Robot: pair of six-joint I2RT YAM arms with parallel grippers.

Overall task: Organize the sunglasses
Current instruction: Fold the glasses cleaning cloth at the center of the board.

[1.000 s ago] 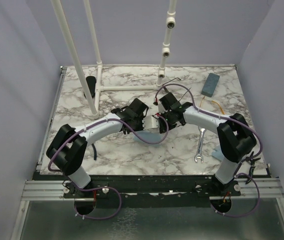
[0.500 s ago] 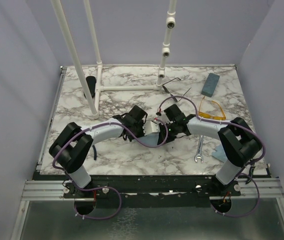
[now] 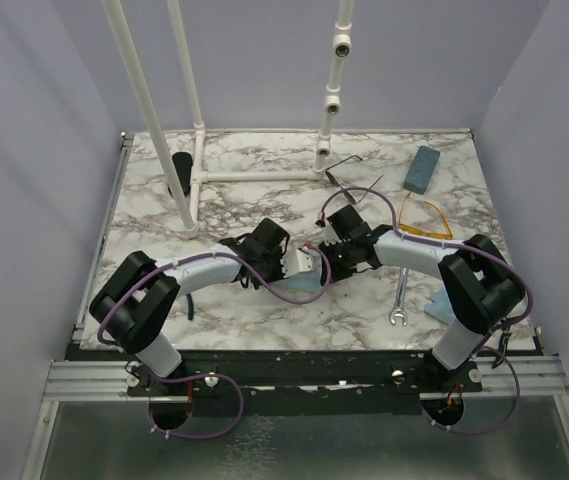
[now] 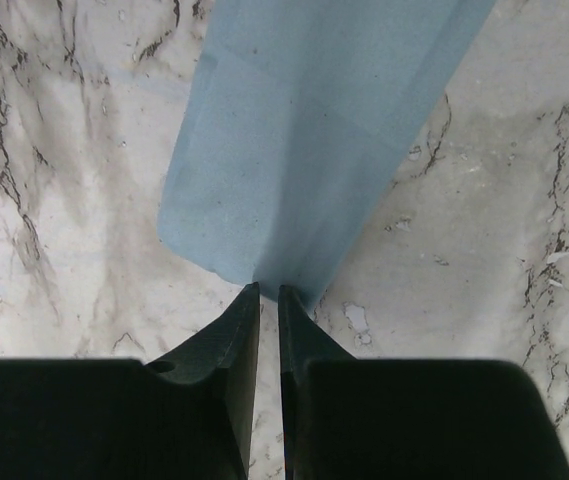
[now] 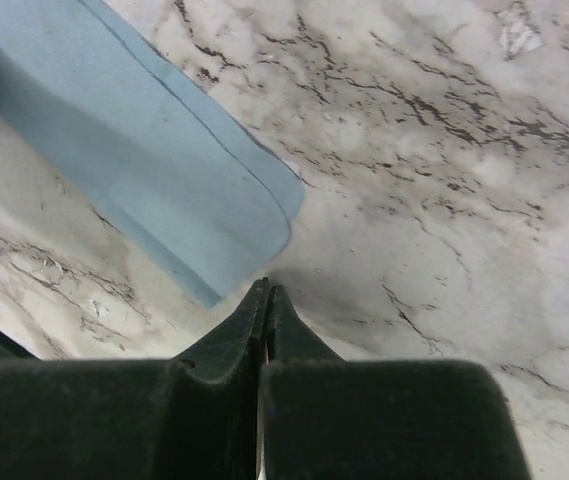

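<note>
The yellow-orange sunglasses (image 3: pixel 426 222) lie at the right of the marble table, just behind my right forearm. The thin dark wire sunglasses (image 3: pixel 349 164) lie further back near the white pipe. Neither gripper touches them. A light blue cloth (image 4: pixel 314 130) is stretched low over the table's middle. My left gripper (image 4: pixel 269 290) is shut on one end of the cloth, with only a narrow slit between the jaws. My right gripper (image 5: pixel 267 287) is shut with nothing in it, its tips just beside the cloth's (image 5: pixel 154 150) other corner. In the top view the two grippers (image 3: pixel 297 262) (image 3: pixel 326 258) face each other.
A blue-grey oblong case (image 3: pixel 423 168) lies at the back right and a black case (image 3: pixel 181 172) at the back left beside the white pipe frame (image 3: pixel 254 176). A wrench (image 3: pixel 401 292) and a small blue scrap (image 3: pixel 436 308) lie near the right arm's base.
Both grippers have come down and toward the near edge, with the cloth between them. The right gripper has closed completely. The yellow-orange sunglasses now show behind the right arm.
</note>
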